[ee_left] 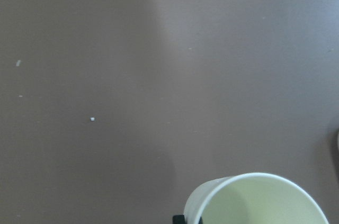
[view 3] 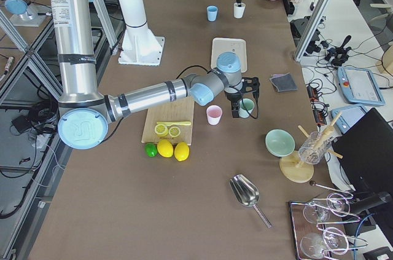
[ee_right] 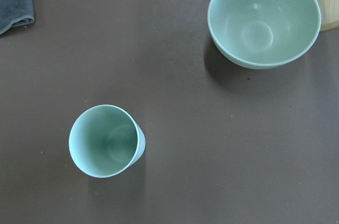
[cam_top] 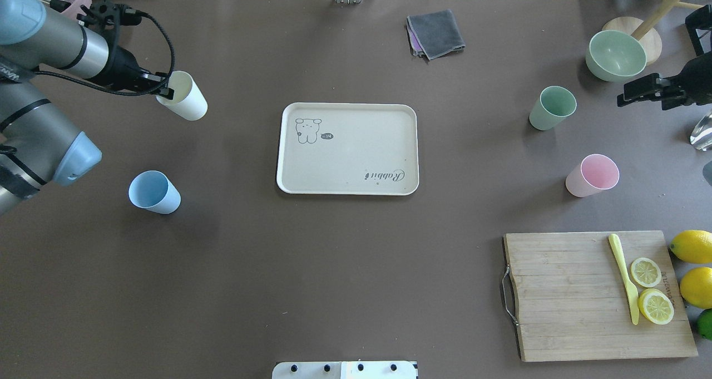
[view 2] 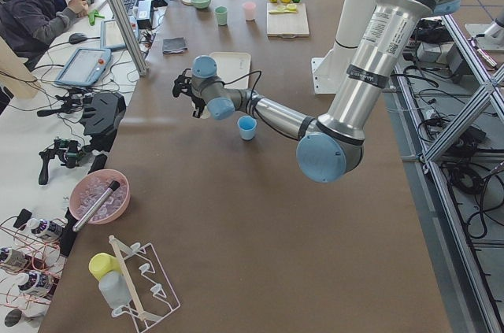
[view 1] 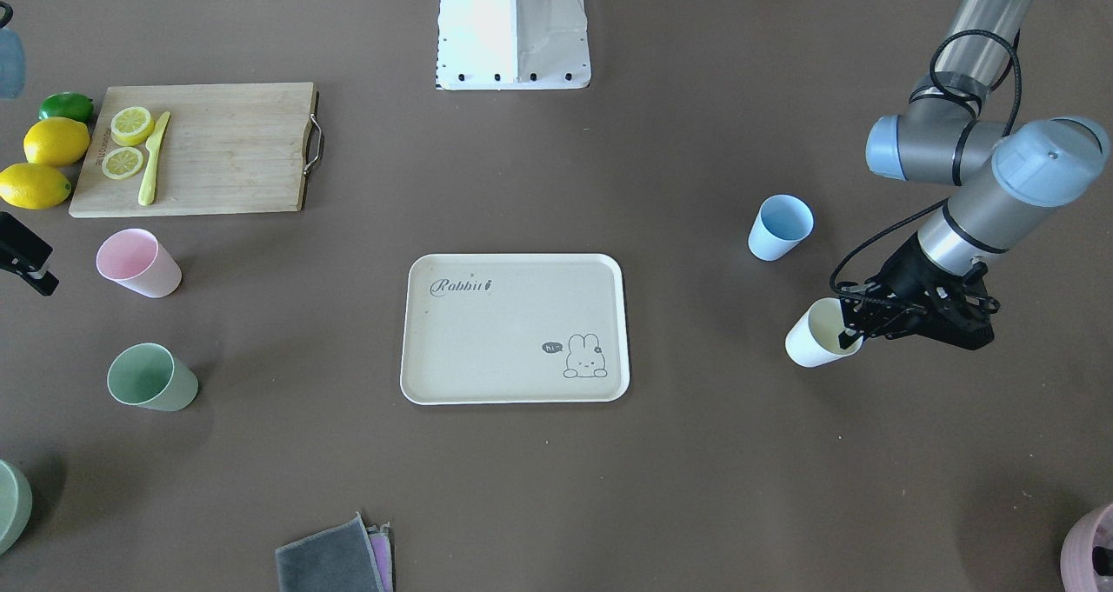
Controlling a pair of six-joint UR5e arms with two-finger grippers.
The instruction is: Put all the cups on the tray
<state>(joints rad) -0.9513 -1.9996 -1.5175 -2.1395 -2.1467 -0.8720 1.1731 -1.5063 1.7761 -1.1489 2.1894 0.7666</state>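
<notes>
At the far left of the tabletop (cam_top: pixel 334 290), as the overhead view has it, the left claw (cam_top: pixel 166 94) pinches the rim of the cream-yellow cup (cam_top: pixel 186 102), with one finger inside the mouth and the other against the outer wall. The left wrist view shows only the cup's open mouth at the bottom edge. The cup's base is clear of the tabletop. The light blue cup (cam_top: pixel 153 192) stands upright nearer the robot on the same side, well apart from the claw.

The beige tray (cam_top: pixel 356 145) lies flat in the middle with no cup on it. Its bunny drawing is at the far left corner and its "Rabbit" script at the near right.

On the right side, the sage green cup (cam_top: pixel 550 109) stands upright on the far part and the pink cup (cam_top: pixel 591 176) a little nearer and further right. The right claw (cam_top: pixel 628 94) hangs above the tabletop just right of the green cup. In the right side view its fingers look spread and grip nothing. Its wrist view looks straight down into the green cup and a sage green bowl (cam_top: pixel 616 53) beyond it.

A wooden cutting board (cam_top: pixel 562 295) at the near right carries a yellow plastic knife (cam_top: pixel 623 273) and two lemon slices (cam_top: pixel 645 271). Two whole lemons (cam_top: pixel 692 246) and a lime (cam_top: pixel 706 323) lie just beside its right edge. Folded cloths (cam_top: pixel 436 34) lie at the far edge.
</notes>
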